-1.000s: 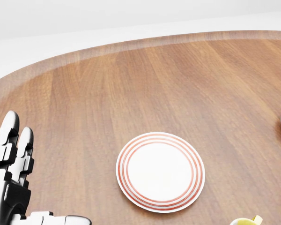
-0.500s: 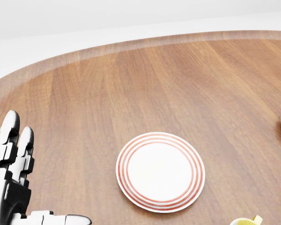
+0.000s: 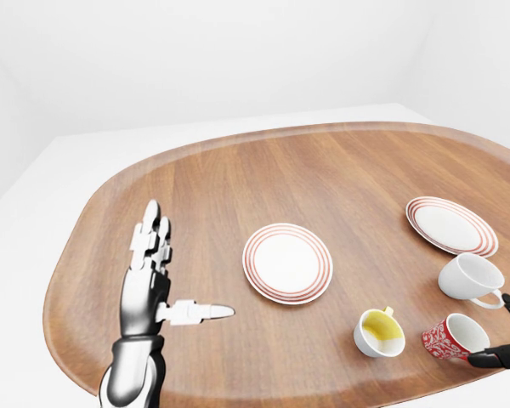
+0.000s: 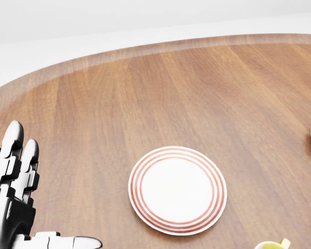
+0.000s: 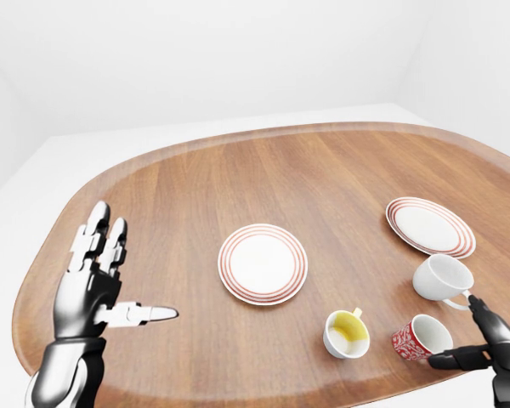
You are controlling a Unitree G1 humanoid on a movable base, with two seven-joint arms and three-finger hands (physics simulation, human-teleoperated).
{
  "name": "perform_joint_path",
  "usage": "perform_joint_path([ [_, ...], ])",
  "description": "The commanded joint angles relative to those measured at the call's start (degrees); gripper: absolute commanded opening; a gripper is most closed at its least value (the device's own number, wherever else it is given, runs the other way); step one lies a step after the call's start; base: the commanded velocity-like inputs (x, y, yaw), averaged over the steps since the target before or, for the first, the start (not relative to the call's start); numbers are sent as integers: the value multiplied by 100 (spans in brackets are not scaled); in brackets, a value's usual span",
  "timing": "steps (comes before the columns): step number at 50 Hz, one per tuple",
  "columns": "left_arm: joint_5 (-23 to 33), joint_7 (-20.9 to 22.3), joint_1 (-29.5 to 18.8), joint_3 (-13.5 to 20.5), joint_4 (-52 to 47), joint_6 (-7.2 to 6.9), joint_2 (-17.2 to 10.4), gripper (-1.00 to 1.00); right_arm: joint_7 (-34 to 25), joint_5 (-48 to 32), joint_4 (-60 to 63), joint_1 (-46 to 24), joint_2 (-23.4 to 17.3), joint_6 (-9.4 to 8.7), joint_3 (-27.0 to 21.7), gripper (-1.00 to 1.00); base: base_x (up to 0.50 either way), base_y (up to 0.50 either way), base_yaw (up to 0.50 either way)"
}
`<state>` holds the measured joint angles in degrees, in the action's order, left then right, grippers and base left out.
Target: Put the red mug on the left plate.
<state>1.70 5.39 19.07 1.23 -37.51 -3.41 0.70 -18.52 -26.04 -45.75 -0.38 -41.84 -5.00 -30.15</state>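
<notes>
In the left-eye view the left hand (image 3: 149, 276) stands open over the wooden table (image 3: 221, 178), fingers up and thumb stuck out toward the left plate (image 3: 287, 263), which lies to its right with bare wood between them; the hand holds nothing and seems parked out of the way, since the mug is nowhere near it; the red mug (image 3: 453, 337) sits far to the right of that hand at the lower right, lying tipped with its mouth toward the camera, just right of the yellow cup (image 3: 380, 332) and below the white cup (image 3: 470, 279); only dark fingertips of the right hand (image 3: 503, 340) show at the edge there, close beside the mug. In the head view the left hand (image 4: 13, 207) fills the lower left corner, fingers spread and empty, the left plate (image 4: 177, 189) to its right and clear to receive the mug; the red mug itself is out of this view, and only the rim of the yellow cup (image 4: 272, 245) peeks in at the bottom. In the right-eye view the right hand (image 5: 484, 344) shows more fully: its fingers are apart and reach about the red mug (image 5: 416, 339) from the right, one below it and one above, not closed round it, so I judge a grasp is being lined up; the right plate (image 5: 429, 226) lies above that hand, beyond the white cup (image 5: 440, 280).
</notes>
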Motion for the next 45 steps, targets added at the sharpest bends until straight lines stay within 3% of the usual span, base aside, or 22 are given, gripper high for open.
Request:
perform_joint_path([
  [1,-21,-4,-19,19,-5,-36,-2,100,50,136,-139,-58,-33,0,183,100,0,0,0],
  [22,-41,36,52,50,52,92,17,100,182,198,-338,-390,-33,0,420,100,0,0,0],
  [33,-10,21,-16,19,4,-38,0,100,257,397,-722,-421,-82,0,548,100,0,0,0],
  [45,-39,44,28,61,63,66,16,100,471,583,-1450,-769,-118,0,946,100,0,0,0],
])
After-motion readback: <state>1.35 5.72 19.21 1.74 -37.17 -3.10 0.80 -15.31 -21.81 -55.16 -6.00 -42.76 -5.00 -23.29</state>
